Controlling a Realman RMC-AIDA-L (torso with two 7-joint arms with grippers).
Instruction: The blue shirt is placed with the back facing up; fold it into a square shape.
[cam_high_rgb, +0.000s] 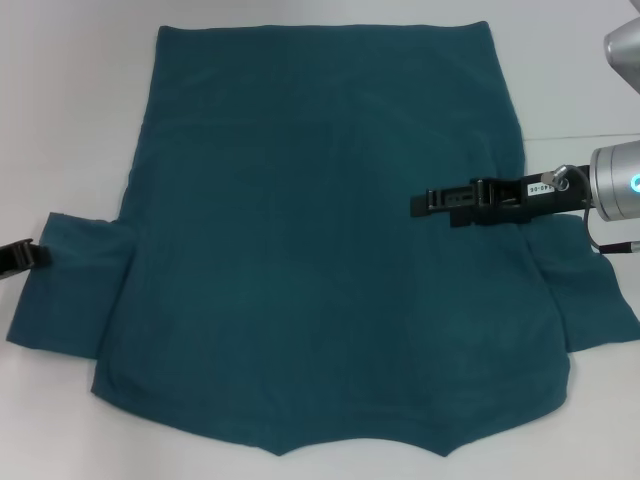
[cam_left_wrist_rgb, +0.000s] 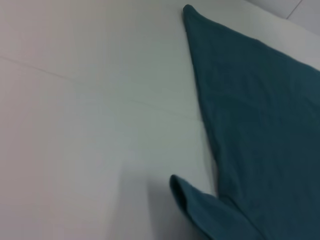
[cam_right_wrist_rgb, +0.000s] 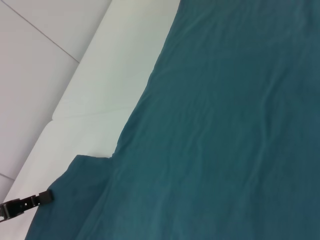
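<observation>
You are looking at the blue shirt (cam_high_rgb: 320, 250) lying spread flat on the white table (cam_high_rgb: 60, 150), plain side up, with no lettering showing. Its straight hem is lying at the far edge and its collar end is pointing toward the robot's body, with one short sleeve sticking out to each side.

Your right gripper (cam_high_rgb: 425, 201) is reaching in from the right and hanging over the shirt's right half, its black fingers pointing toward the middle of the cloth. The right sleeve (cam_high_rgb: 590, 290) is lying just behind and below that gripper, nearer the robot. Those fingers are wide apart, and nothing is showing between them.

Your left gripper (cam_high_rgb: 30, 256) is sitting at the left edge of the head view, its tip right at the outer edge of the left sleeve (cam_high_rgb: 70, 290). The right wrist view is also catching it (cam_right_wrist_rgb: 27, 204) beside that sleeve's edge. I cannot tell whether it is pinching the cloth or only touching it.

In the left wrist view the sleeve's edge (cam_left_wrist_rgb: 195, 205) is curling up slightly off the table.
</observation>
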